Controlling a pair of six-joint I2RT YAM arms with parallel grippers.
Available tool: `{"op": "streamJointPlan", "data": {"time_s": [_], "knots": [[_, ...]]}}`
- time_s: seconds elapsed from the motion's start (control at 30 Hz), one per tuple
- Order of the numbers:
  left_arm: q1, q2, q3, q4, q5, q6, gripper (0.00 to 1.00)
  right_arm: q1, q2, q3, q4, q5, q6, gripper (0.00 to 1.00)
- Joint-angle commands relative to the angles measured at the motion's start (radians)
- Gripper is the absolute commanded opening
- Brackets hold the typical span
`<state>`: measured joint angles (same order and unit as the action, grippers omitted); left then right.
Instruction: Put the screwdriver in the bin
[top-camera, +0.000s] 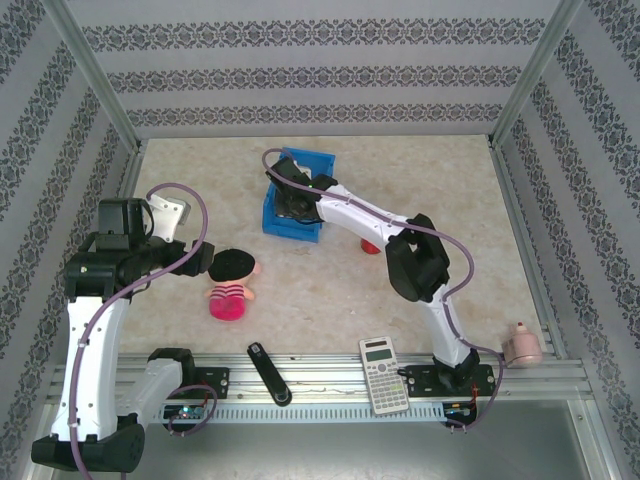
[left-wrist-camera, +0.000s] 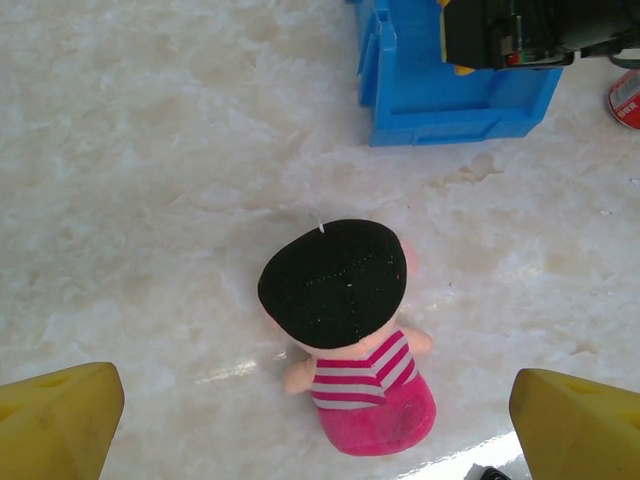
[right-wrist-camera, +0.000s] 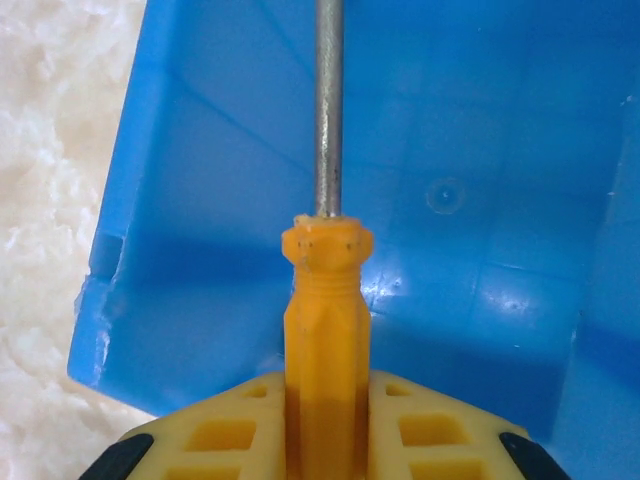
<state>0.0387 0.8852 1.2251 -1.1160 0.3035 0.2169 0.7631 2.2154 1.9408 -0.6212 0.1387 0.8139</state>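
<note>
The screwdriver (right-wrist-camera: 326, 320) has an orange-yellow handle and a thin silver shaft that points down into the blue bin (right-wrist-camera: 480, 150). My right gripper (right-wrist-camera: 326, 405) is shut on the handle, its yellow pads pressed against both sides. In the top view the right gripper (top-camera: 293, 200) hangs over the bin (top-camera: 277, 222) at the table's middle back, and the screwdriver is hidden under it. My left gripper (left-wrist-camera: 320, 430) is open, its yellow fingertips (left-wrist-camera: 55, 420) wide apart above a doll, with nothing between them. It sits at the left (top-camera: 172, 212).
A plush doll (top-camera: 230, 285) in black cap and pink stripes lies left of centre. A red soda can (top-camera: 370, 246) stands right of the bin. A calculator (top-camera: 383, 373), a black elongated tool (top-camera: 268, 372) and a pink object (top-camera: 521, 345) sit along the near edge.
</note>
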Motion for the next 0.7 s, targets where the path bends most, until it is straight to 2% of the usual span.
{"op": "streamJointPlan", "data": {"time_s": [0.0,0.27,0.53,0.67], "knots": [[-0.008,-0.014,0.006,-0.036,0.014,-0.005,0.99,-0.002,0.045,0.062,-0.018,-0.008,0.019,0.20],[-0.008,-0.012,0.018,-0.044,0.021,-0.022,0.99,-0.018,0.153,0.166,-0.065,-0.048,0.028,0.21],[-0.008,-0.001,0.029,-0.044,0.024,-0.025,0.99,-0.040,0.189,0.142,-0.036,-0.072,0.060,0.21],[-0.008,-0.008,0.023,-0.041,0.015,-0.025,0.99,-0.045,0.225,0.192,-0.075,-0.080,0.045,0.22]]}}
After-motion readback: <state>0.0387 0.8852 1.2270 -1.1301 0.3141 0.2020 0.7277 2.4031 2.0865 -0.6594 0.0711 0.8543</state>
